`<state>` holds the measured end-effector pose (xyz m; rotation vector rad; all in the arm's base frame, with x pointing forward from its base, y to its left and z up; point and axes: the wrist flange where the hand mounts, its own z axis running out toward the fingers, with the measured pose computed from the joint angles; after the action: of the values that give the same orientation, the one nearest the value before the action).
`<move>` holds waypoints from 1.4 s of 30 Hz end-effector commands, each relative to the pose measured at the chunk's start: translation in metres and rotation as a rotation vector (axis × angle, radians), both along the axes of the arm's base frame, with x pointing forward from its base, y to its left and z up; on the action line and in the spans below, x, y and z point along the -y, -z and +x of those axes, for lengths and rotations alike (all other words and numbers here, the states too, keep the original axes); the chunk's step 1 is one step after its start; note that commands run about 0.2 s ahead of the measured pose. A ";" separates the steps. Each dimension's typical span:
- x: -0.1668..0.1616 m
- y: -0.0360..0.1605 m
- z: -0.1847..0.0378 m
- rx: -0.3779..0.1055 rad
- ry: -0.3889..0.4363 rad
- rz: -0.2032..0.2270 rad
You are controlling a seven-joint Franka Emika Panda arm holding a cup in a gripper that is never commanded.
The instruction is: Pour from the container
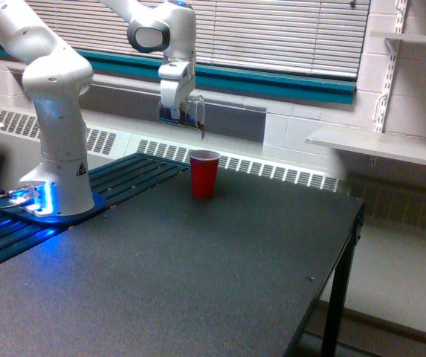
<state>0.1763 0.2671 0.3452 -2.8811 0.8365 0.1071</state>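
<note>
The white arm's gripper [181, 113] hangs in the air above and slightly to the exterior view's left of the red cup [204, 174]. It is shut on the container [197, 111], a small clear cup that is tipped toward the exterior view's right and is hard to make out against the dark wall panel. The red cup stands upright on the black table [183, 275] near its far edge, mouth open upward. No stream or contents can be made out.
The arm's base [56, 186] with blue glowing lights sits at the exterior view's left on a slatted platform. A wall shelf [380, 145] juts out at the right. The table's right edge drops off near a black leg [335, 312].
</note>
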 end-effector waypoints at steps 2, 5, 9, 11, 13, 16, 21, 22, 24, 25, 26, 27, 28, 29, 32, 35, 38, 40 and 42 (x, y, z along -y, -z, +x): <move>0.002 0.008 -0.001 -0.031 -0.016 -0.007; 0.002 0.010 -0.001 -0.039 -0.014 -0.006; 0.002 0.013 -0.001 -0.049 -0.012 -0.006; 0.002 0.014 -0.001 -0.053 -0.013 -0.005; 0.003 0.015 0.000 -0.058 -0.012 -0.006; 0.004 0.018 0.000 -0.066 -0.012 -0.007; 0.004 0.019 0.001 -0.076 -0.016 -0.002; 0.004 0.019 0.001 -0.077 -0.016 -0.002; 0.004 0.020 0.001 -0.080 -0.018 -0.002; 0.004 0.020 0.001 -0.082 -0.018 -0.002; 0.004 0.020 0.001 -0.083 -0.019 -0.001; 0.004 0.020 0.001 -0.084 -0.020 0.000; 0.004 0.020 0.000 -0.086 -0.021 0.000; 0.003 0.020 0.000 -0.089 -0.022 0.002; 0.004 0.020 0.001 -0.094 -0.023 0.006; 0.005 0.021 0.001 -0.101 -0.024 0.009; 0.005 0.021 0.001 -0.108 -0.028 0.011; 0.005 0.022 0.001 -0.112 -0.030 0.014; 0.004 0.021 0.001 -0.115 -0.033 0.018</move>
<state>0.1774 0.2631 0.3254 -2.8916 0.8346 0.2580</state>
